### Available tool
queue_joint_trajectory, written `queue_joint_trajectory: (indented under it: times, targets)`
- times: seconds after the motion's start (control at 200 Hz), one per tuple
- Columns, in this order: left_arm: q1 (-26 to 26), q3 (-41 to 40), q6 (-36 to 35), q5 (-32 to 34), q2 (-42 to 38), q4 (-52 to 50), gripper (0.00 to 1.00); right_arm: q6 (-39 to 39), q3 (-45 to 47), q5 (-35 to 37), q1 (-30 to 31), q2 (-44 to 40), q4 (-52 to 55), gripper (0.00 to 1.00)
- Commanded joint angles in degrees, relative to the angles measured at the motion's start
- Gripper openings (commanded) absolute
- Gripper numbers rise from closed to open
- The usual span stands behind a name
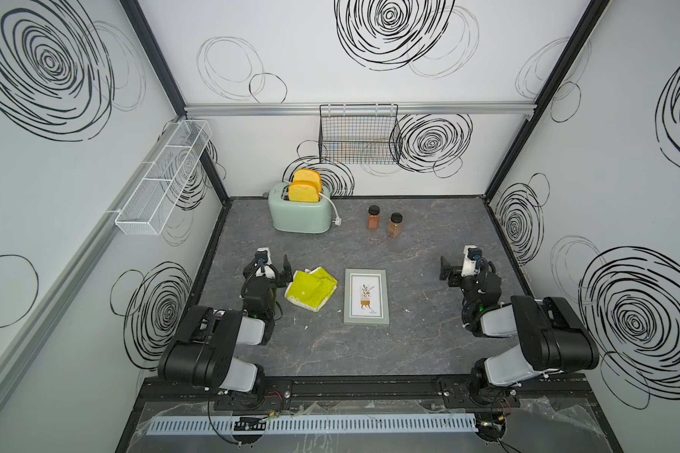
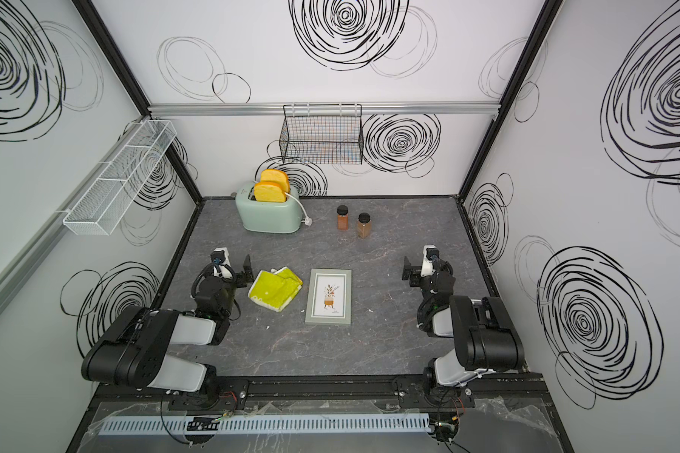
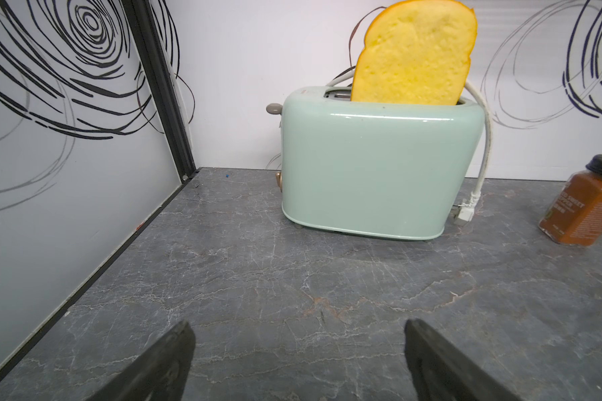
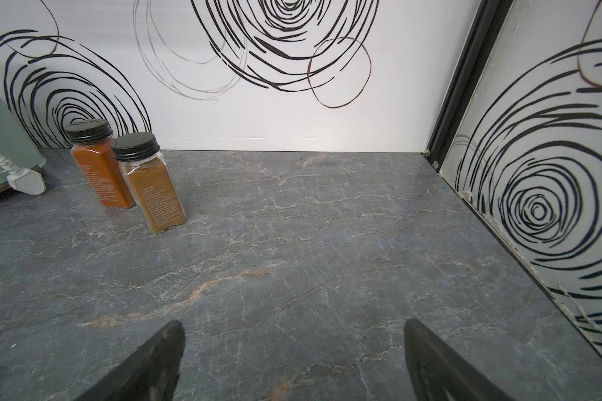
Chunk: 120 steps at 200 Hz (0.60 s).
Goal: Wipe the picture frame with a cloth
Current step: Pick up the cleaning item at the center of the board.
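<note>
Flat on the dark marbled table [image 1: 409, 353], dead centre, lies the picture frame [image 1: 366, 297], long side running twelve to six, dry of any cloth contact as far as can be judged. Just beside it at nine o'clock, apart by a thin strip of bare table, sits the cloth [image 1: 311, 289], loosely folded and nearly flat, white edge toward seven. Nothing started, then: cloth not picked up, frame not wiped, the whole job left to do. Further out at nine, touching or nearly touching the cloth's edge, hard to tell which, hangs the left gripper [image 1: 286, 270], released, jaws wide with only table between them in the left wrist view [image 3: 294, 361]. Over at three o'clock, well apart from the frame, waits the right gripper [image 1: 446, 268], likewise spread and empty, seen so in the right wrist view too [image 4: 294, 361]. Room for moving looks generous: open table around the frame at six, at three and up toward twelve. Farther off at eleven stands the mint toaster [image 1: 300, 213] with two slices of bread [image 1: 304, 192] poking up; at one o'clock, two spice jars [image 1: 384, 222], near each other and likely easy to topple on a wide sweep. Beyond all that, walls on three sides and the black rail at six.
</note>
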<state>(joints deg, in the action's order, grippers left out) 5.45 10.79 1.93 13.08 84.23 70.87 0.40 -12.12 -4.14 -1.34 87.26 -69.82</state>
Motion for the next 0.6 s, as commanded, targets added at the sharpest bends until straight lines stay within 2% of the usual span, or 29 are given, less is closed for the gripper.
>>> queue_joint_trajectory:
  times: [0.0,0.32,0.36,0.4,0.435,0.505,0.545,0.595]
  targets:
    - [-0.53,0.29,-0.47,0.11,-0.17,4.25,0.98,-0.55,-0.78,-0.70,-0.33,-0.42,-0.58,0.99]
    - [-1.21,0.54,-0.18,-1.50,-0.20,3.67,0.98,-0.58,-1.24,-1.71,-0.57,-0.13,0.31,0.99]
    - [-2.08,1.01,-0.77,-5.50,-0.13,2.64,0.98,-0.59,-1.38,-1.88,-0.67,-0.12,0.39,1.00]
    - [-3.47,2.13,-1.54,-12.22,-0.14,0.48,0.98,-0.55,-1.40,-2.01,-0.75,-0.05,0.41,0.93]
    - [-4.05,2.14,-1.25,-13.57,-0.12,0.98,1.00,-0.49,-1.33,-2.01,-0.76,-0.15,0.39,0.86]
    - [-3.80,1.74,-1.41,-13.14,-0.38,1.23,0.92,-0.50,-1.15,-1.94,-0.76,-0.16,0.15,0.76]
    - [-3.66,2.14,-0.88,-11.63,-0.64,0.50,0.78,-0.29,-1.05,-0.70,-0.60,-0.58,0.08,0.67]
    - [-2.72,3.19,-0.23,-6.69,-2.80,-3.06,0.65,0.16,-1.87,1.66,-0.14,-1.76,2.22,0.62]
